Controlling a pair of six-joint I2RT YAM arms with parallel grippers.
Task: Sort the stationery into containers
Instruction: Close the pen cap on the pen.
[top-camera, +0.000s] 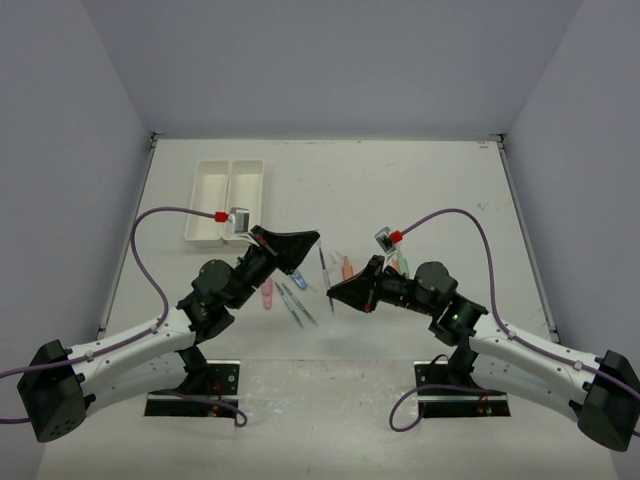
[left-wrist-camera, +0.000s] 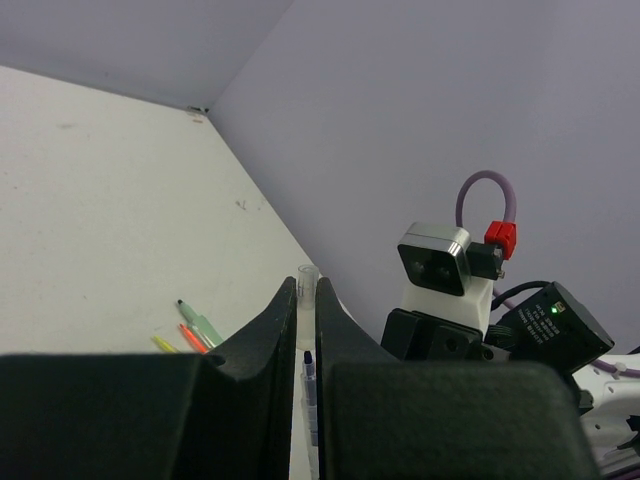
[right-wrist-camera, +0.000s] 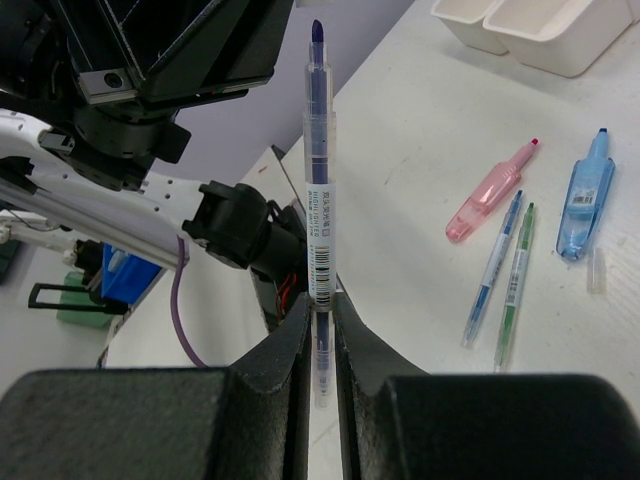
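Note:
My right gripper (right-wrist-camera: 320, 300) is shut on a clear blue pen (right-wrist-camera: 320, 200), whose bare dark tip points at my left gripper (right-wrist-camera: 180, 40). My left gripper (left-wrist-camera: 307, 285) is shut on a small clear cap (left-wrist-camera: 307, 295), and the pen's tip (left-wrist-camera: 308, 358) sits just beyond it, apart from the cap. Both grippers (top-camera: 314, 241) (top-camera: 331, 292) meet above the table's middle. A pink piece (right-wrist-camera: 490, 195), a blue pen (right-wrist-camera: 495, 265), a green pen (right-wrist-camera: 515, 285) and a stubby blue piece (right-wrist-camera: 587, 195) lie on the table. The white containers (top-camera: 225, 200) stand at the back left.
Green (left-wrist-camera: 200, 325), orange (left-wrist-camera: 190, 338) and yellow (left-wrist-camera: 163, 343) markers lie together on the table beyond my left gripper. A loose clear cap (right-wrist-camera: 596, 270) rests beside the stubby blue piece. Grey walls close in the table on three sides.

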